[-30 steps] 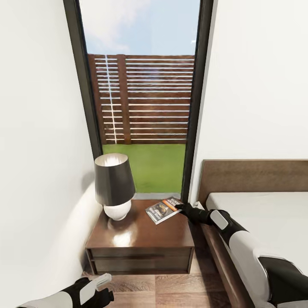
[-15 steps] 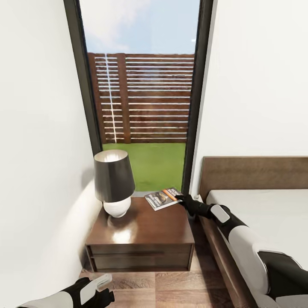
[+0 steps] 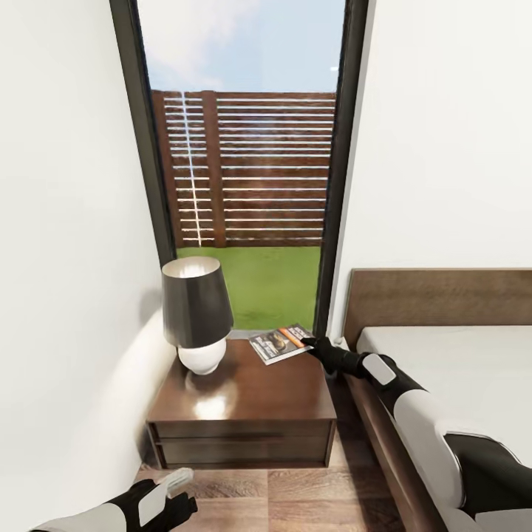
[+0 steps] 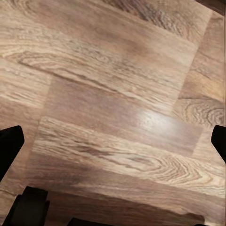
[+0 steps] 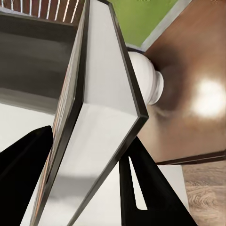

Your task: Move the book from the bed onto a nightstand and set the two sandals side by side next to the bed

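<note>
Right gripper [image 3: 309, 343] clamped on the right edge of the book [image 3: 279, 344] — paperback held over the back right corner of the nightstand [image 3: 244, 403], beside the black-shaded lamp [image 3: 196, 314], below the black-framed window [image 3: 244, 170]. Whether touching the top, cannot tell. In the right wrist view, fingers [image 5: 141, 188] either side of the book [image 5: 99, 117]. Left gripper [image 3: 181, 493] low over the wood-plank floor [image 4: 113, 113] — jaws spread, nothing between. Bed [image 3: 443, 347] at right.

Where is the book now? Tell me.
In the head view the book is over the nightstand's far right corner, right of the lamp, gripped by the right hand.
</note>
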You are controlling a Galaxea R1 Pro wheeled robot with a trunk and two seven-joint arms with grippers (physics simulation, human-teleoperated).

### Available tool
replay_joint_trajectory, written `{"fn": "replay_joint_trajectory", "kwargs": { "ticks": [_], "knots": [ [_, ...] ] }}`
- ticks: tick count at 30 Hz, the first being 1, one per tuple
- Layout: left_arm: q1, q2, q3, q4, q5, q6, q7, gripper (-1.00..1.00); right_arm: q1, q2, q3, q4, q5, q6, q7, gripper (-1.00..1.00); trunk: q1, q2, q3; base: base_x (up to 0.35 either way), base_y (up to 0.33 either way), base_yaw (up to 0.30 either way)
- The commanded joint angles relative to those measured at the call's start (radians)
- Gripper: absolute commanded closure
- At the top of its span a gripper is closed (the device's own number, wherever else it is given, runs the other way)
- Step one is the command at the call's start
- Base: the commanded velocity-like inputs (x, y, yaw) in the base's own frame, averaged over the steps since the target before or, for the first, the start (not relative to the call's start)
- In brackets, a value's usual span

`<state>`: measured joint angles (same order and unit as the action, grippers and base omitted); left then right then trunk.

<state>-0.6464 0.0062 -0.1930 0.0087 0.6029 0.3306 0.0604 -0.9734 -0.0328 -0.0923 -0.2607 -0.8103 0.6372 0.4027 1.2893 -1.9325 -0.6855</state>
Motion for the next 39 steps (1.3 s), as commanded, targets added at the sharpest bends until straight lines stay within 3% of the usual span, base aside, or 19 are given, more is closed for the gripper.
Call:
{"fn": "replay_joint_trajectory", "kwargs": {
  "ticks": [1,17,39],
  "knots": [
    [-0.001,0.000,-0.008,0.001,0.011,0.001,0.003,-1.00,-0.001,0.000,-0.009,0.001,0.002,0.007,0.001,1.00,0.000,0.000,-0.001,0.187,0.000,0.000],
    [-0.001,-0.008,-0.008,0.002,0.009,-0.004,0.002,-1.00,-0.001,0.002,-0.007,0.004,0.002,0.007,-0.001,1.00,0.000,0.000,-0.001,0.101,0.000,0.000],
    [-0.001,-0.008,-0.008,0.002,0.008,-0.002,0.002,-1.00,0.002,0.003,-0.007,0.004,0.002,0.000,0.001,1.00,0.085,-0.154,-0.079,0.001,0.000,0.000]
  ]
}}
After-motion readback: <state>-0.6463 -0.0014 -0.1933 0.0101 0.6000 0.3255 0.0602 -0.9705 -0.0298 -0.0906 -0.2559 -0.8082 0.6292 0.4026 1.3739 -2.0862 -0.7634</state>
